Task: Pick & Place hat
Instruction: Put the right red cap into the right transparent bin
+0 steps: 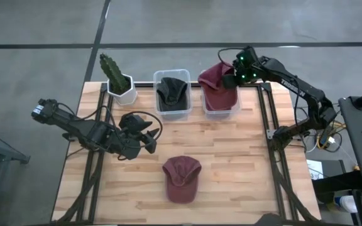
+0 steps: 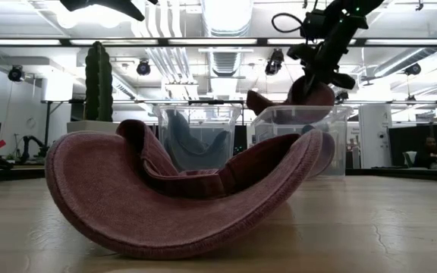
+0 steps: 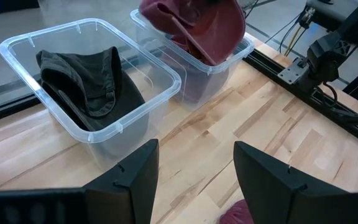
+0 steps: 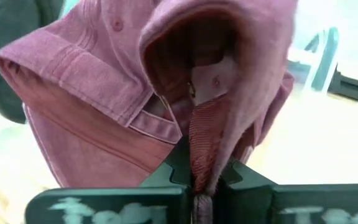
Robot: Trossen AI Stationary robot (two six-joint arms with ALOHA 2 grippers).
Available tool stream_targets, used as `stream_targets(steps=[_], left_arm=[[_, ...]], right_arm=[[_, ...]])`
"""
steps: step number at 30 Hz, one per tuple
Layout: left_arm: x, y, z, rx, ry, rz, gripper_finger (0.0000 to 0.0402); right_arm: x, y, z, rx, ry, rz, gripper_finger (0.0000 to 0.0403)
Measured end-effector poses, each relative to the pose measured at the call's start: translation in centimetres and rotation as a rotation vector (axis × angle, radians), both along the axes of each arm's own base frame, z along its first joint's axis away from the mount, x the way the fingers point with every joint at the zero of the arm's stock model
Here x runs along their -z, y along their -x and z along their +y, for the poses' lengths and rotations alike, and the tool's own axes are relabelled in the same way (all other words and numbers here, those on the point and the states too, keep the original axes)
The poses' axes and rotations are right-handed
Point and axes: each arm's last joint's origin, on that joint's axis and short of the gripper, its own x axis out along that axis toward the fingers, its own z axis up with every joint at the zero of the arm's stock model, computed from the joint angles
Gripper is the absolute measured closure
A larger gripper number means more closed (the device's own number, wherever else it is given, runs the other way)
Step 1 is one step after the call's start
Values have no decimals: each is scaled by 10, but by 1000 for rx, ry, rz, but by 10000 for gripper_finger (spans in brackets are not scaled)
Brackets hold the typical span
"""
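Two maroon caps show. One cap (image 1: 182, 179) lies by its crown on the wooden table near the near edge, brim curling up (image 2: 180, 189). The other cap (image 1: 217, 85) hangs over the right clear bin (image 1: 220, 108) from my right gripper (image 1: 232, 78), which is shut on it. A dark cap (image 1: 171, 93) lies inside the middle clear bin (image 1: 172, 112). My left gripper (image 3: 194, 180) hovers open over the table's left part, pointing toward the bins and touching nothing. My right gripper pinches a fold of the maroon cap's cloth at its back edge (image 4: 199, 146) between its two fingers, coming from above the bin and slanting down. The cap hangs below the fingers (image 2: 309, 95), and its lower part reaches down inside the right bin.
A cactus in a white pot (image 1: 117, 80) stands at the far left corner, beside the middle bin. The two bins sit side by side along the far edge. Bare wood (image 1: 231, 157) lies between the bins and the cap on the table.
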Motion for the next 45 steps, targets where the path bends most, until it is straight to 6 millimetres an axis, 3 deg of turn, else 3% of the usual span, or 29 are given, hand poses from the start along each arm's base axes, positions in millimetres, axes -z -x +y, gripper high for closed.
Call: stream_targets(steps=[10,25,38,45], left_arm=[[0,0,0,2,-3,2,202],[0,0,0,4,-6,4,202],[0,0,0,11,-16,13,202],[0,0,0,16,-15,16,202]], right_arm=[[2,1,-2,98,-6,19,394],[4,-6,5,111,-36,4,393],[5,-8,10,96,-52,24,317],[9,-2,15,95,-111,90,296]])
